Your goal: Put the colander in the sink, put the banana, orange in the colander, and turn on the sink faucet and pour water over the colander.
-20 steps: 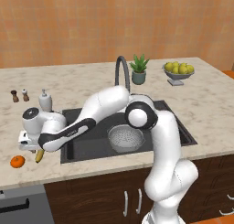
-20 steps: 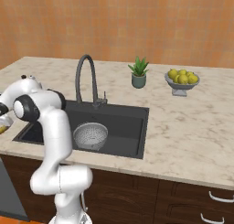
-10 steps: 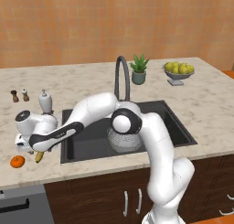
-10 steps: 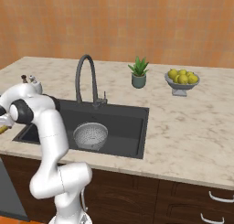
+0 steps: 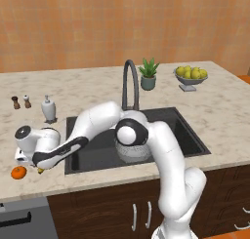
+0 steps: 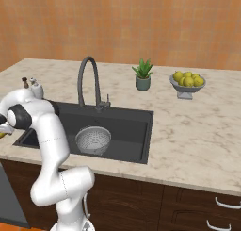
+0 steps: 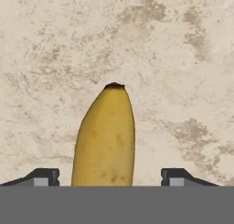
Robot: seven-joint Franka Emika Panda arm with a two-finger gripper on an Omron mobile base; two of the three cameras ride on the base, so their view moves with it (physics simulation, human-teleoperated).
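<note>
The banana (image 7: 106,138) lies on the marble counter, its dark tip pointing away from the hand. It sits between my gripper's (image 7: 109,178) fingertips (image 7: 45,176), which stand open with a gap on either side. In the left base view my hand (image 5: 28,144) is low over the counter left of the sink (image 5: 183,130), and a yellow end of the banana (image 5: 40,171) peeks out beneath it. The orange (image 5: 18,172) rests just left of that. The colander (image 6: 93,139) stands in the sink (image 6: 132,119) below the faucet (image 6: 89,79), which shows no water.
A white soap dispenser (image 5: 48,109) and two small shakers (image 5: 21,102) stand behind my hand. A potted plant (image 5: 148,76) and a grey bowl of yellow-green fruit (image 5: 190,77) sit behind the sink. My elbow (image 5: 131,133) hangs over the basin.
My hand has moved left and sunk lower over the banana, and the elbow has swung in front of the colander. The jaws look slightly narrower.
</note>
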